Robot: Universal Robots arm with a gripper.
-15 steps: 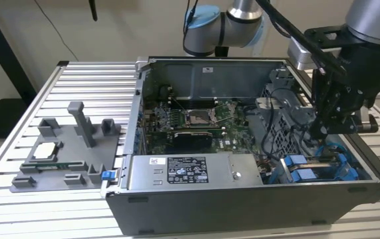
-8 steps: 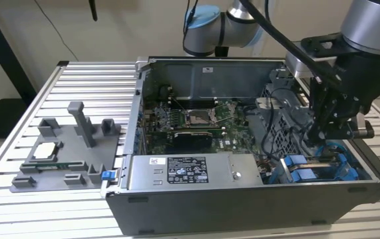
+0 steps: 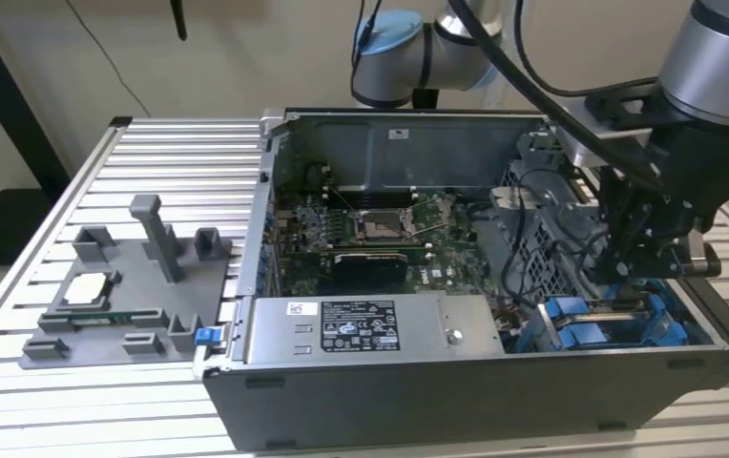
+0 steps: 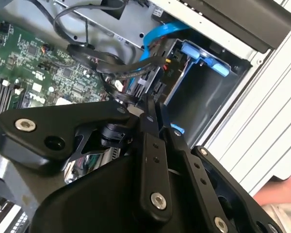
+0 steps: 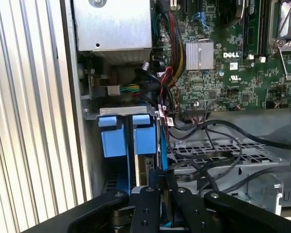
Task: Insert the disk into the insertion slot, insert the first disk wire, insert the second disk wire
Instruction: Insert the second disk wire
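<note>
A: Start at the exterior view's left: the grey fixture (image 3: 123, 296) is well clear. Toward the lower right, the gripper (image 3: 638, 272) hangs over the insertion slot (image 3: 619, 320).

B: And the disk (image 5: 140, 165)?

A: Already standing in that bay, lower centre of the first wrist view, blue carrier up. The fingers (image 4: 153, 121) look pressed together on something thin and dark, likely a disk wire (image 4: 111, 68).

B: Risk?

A: Loose black cables (image 5: 218, 160) crowd the bay; I'd judge the plug could snag or meet the connector crooked.
</note>
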